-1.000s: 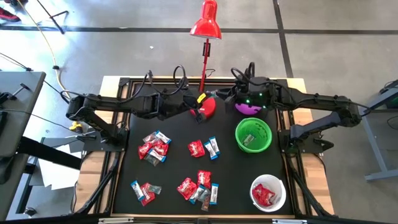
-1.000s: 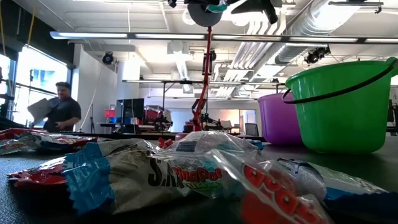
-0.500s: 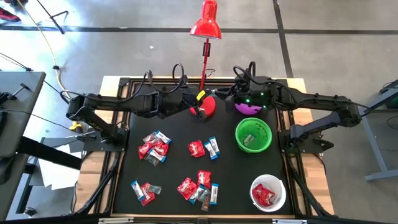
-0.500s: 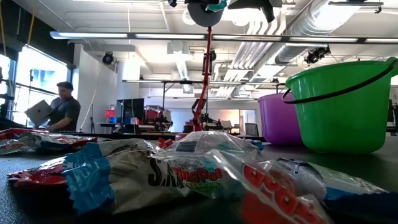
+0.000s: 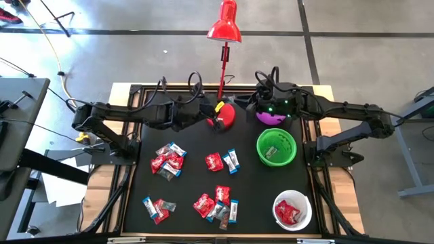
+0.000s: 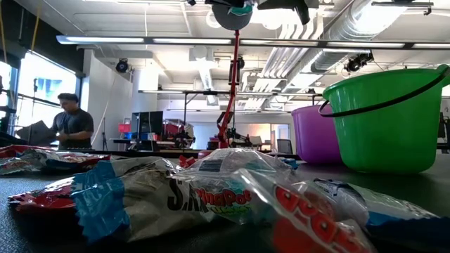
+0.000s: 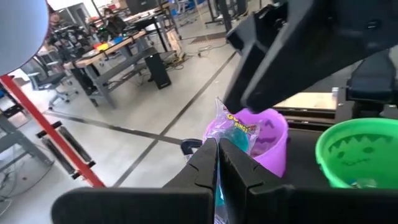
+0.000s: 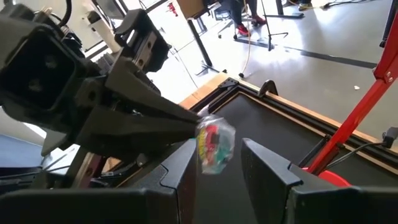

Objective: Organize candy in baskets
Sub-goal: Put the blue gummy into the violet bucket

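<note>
Left tool [image 7: 217,163] first, and we see its fingers pinched tight on a clear-wrapped candy [image 7: 235,127], which pokes out past the tips. From above, that tool [image 5: 215,112] hangs over the back of the bench [image 5: 193,183], right at the red lamp base [image 5: 227,116]. The right tool [image 8: 219,163] faces it from the other side, jaws spread with the same candy [image 8: 213,147] sitting in the gap between them, so we read this as a hand-over in mid-air, the right arm not yet gripping. In the high view that right tool [image 5: 266,103] hovers just above the purple basket [image 5: 271,118], and we reckon that is why the swap happens here: a short drop into the tub once the sweet changes hands.

Down to the tubs. The green basket [image 5: 276,147] stands just in front of the purple one with a piece or two inside, and the white basket [image 5: 292,209] sits at the near right corner holding red wrappers.

Smaller still, the loose candy: one cluster [image 5: 167,160] left of centre, three mid-bench, a bunch [image 5: 217,204] near the front, a few [image 5: 156,207] at front left. Plenty left, so we judge the sorting far from done. A person [image 6: 69,129] stands far off in the room behind.
</note>
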